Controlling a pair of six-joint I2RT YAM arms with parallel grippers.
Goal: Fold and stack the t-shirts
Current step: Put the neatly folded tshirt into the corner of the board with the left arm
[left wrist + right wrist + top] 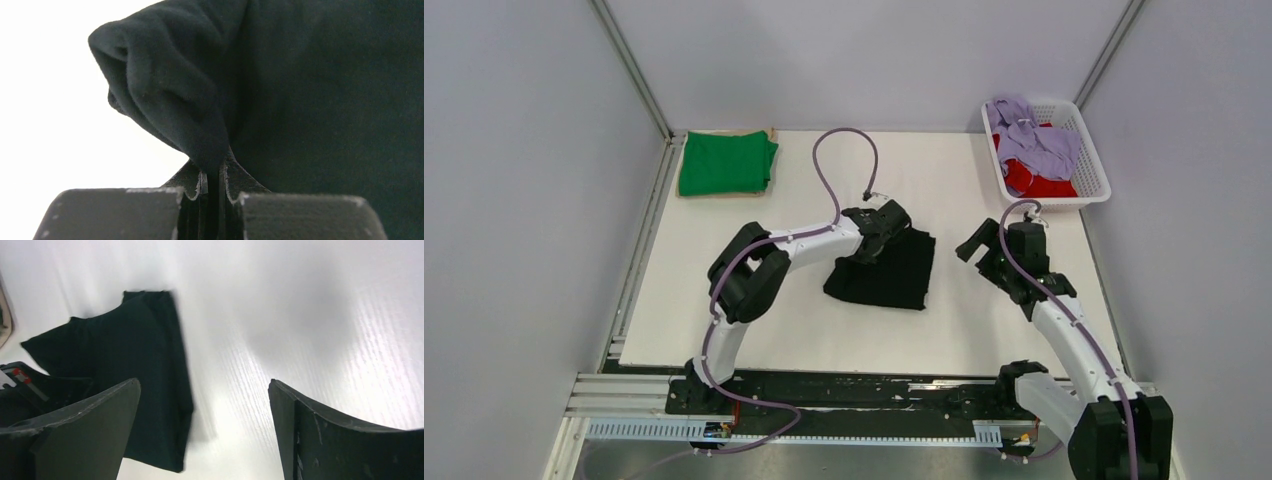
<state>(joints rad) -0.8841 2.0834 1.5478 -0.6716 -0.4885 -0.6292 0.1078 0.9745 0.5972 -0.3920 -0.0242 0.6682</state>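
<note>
**Left arm has the black tee by a corner, right arm just waiting**

The left gripper (pixel 214 175) is clamped tight on a bunched fold of the black t-shirt (pixel 889 275), at the shirt's 11 o'clock corner in the top view. The pinch sits right where the cloth is doubled. So the grab looks meant to carry that corner, either for 1 more fold or to drag the whole packet. Can't say which. The shirt lies mid-table (pixel 724 330), already a fairly compact rectangle.

The right gripper (pixel 977 243) hovers at the shirt's 3 o'clock, jaws wide apart with nothing in them, near the cloth but not touching. Probably parked there to pin or catch that side.

Around it, a folded green t-shirt (pixel 724 163) sits at the table's 11 o'clock corner, likely the start of the stack, with something tan peeking out underneath. At 1 o'clock a white basket (pixel 1092 170) holds a lavender t-shirt (pixel 1039 140) and a red t-shirt (pixel 1024 178), both crumpled, so 2 to go.

Nothing lies between the black shirt and the green one. The left arm's own cable (pixel 844 130) loops over that route, though, and could snag.
</note>
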